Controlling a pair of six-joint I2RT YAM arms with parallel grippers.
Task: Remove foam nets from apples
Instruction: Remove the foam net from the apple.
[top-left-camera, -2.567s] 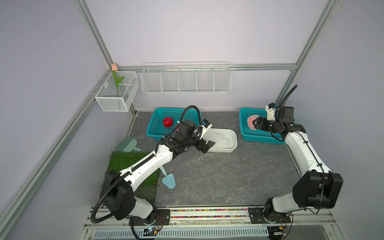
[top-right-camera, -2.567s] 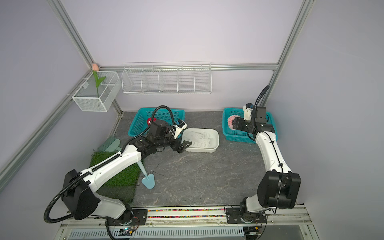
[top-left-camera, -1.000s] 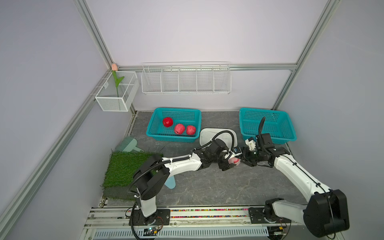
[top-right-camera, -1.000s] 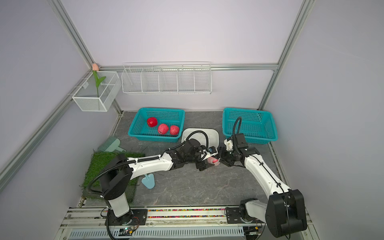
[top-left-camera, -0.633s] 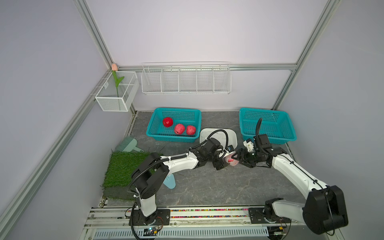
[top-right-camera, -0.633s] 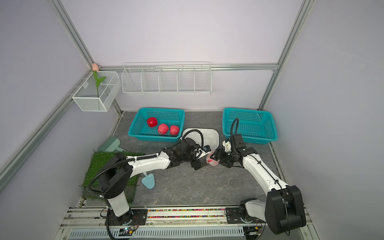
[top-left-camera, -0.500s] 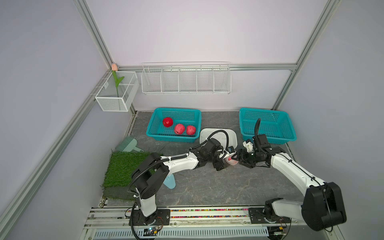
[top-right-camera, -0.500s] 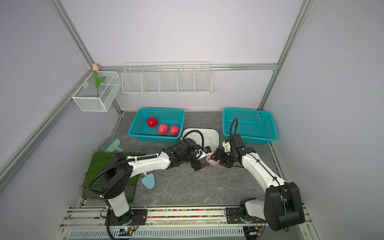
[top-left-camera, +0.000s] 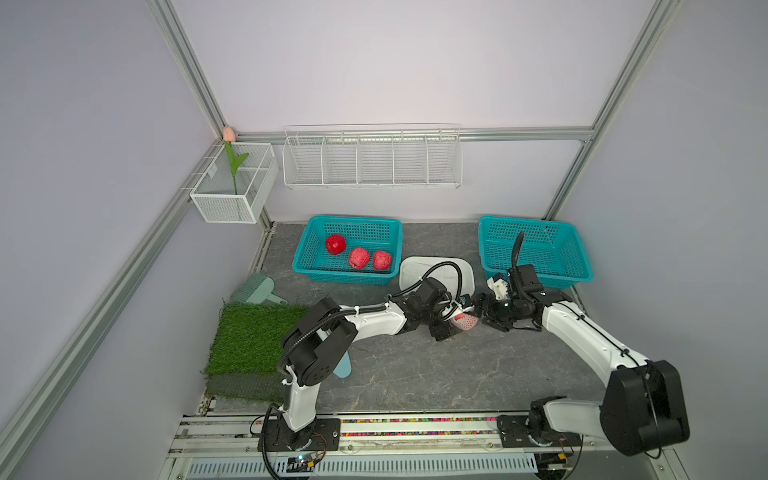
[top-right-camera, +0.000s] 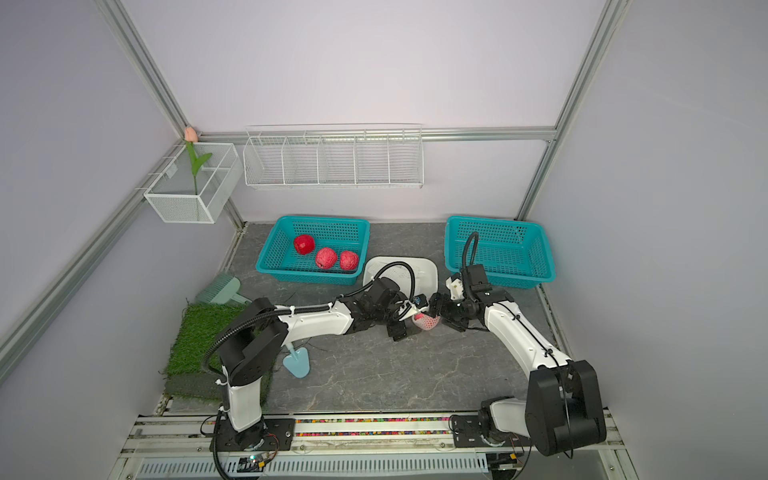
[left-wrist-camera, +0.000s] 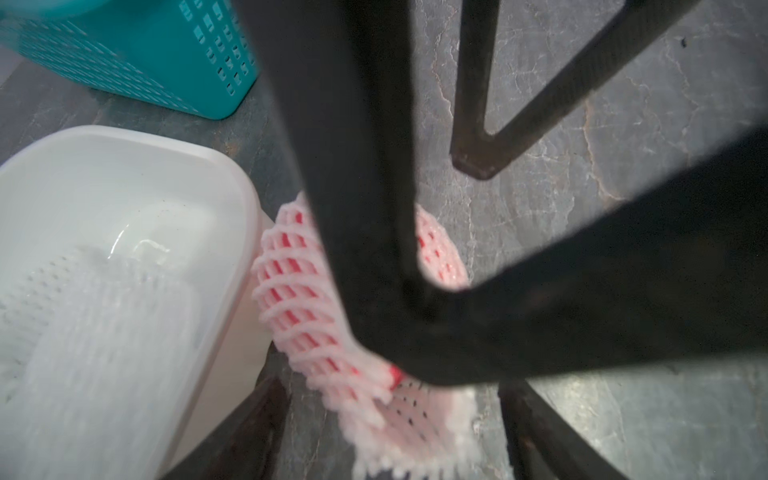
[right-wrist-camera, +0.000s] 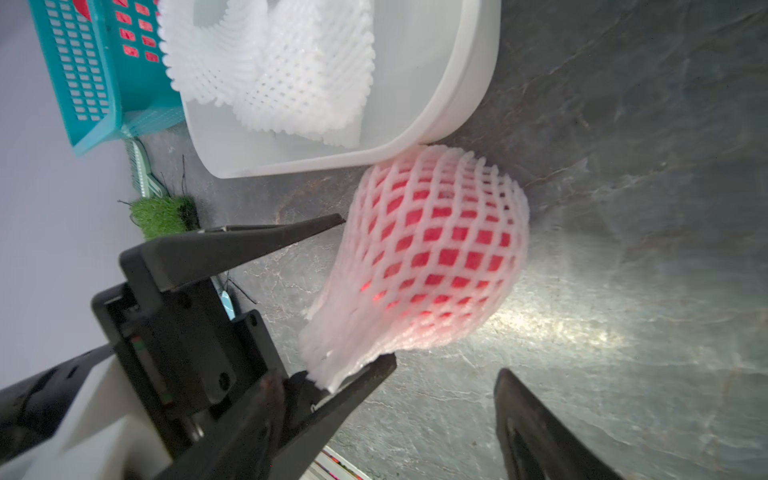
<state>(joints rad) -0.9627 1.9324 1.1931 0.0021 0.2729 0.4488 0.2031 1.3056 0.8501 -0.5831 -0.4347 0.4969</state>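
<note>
One apple in a white foam net (top-left-camera: 464, 323) lies on the grey table beside the white tub (top-left-camera: 468, 272). In the right wrist view the netted apple (right-wrist-camera: 440, 257) shows red through the mesh. My left gripper (top-left-camera: 449, 321) is open. Its fingers stand either side of the net's loose flattened end (left-wrist-camera: 415, 432), which rests against one finger (right-wrist-camera: 353, 386). My right gripper (top-left-camera: 484, 316) stands open at the apple's other side and grips nothing. Three bare red apples (top-left-camera: 359, 258) lie in the left teal basket (top-left-camera: 305, 266). Several empty nets (right-wrist-camera: 282, 62) lie in the tub.
A second teal basket (top-left-camera: 577, 266) stands at the back right with nothing in it. A green turf mat (top-left-camera: 253, 336), a pale green brush (top-left-camera: 257, 289) and a light blue scoop (top-left-camera: 343, 368) lie to the left. White wire racks (top-left-camera: 372, 158) hang on the walls.
Since the earliest frame the netted apple has come from the right basket to the table centre, where both arms now meet. Over the last second the right jaws have spread wider off the apple.
</note>
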